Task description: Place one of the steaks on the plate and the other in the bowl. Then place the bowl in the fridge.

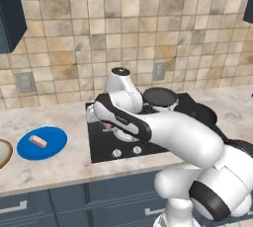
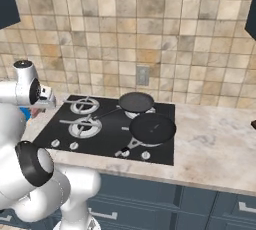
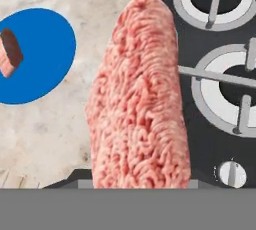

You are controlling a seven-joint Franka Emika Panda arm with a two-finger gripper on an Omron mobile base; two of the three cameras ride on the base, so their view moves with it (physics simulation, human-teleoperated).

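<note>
Right, my claw [image 3: 140, 181] grips the second steak [image 3: 140, 99] over the stove's left edge, arm folded low left; other steak [image 1: 38, 141] on plate [image 1: 54, 147].

No text, label or number is readable.

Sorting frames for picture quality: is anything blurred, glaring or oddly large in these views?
Hand view: the held steak looms huge against the plate, purely from closeness, its grain still sharp. Left base view: even flat light, no glare, and the plate carries the other steak. Right base view: soft, slightly coarse rendering, faint shadow under the pan.
</note>
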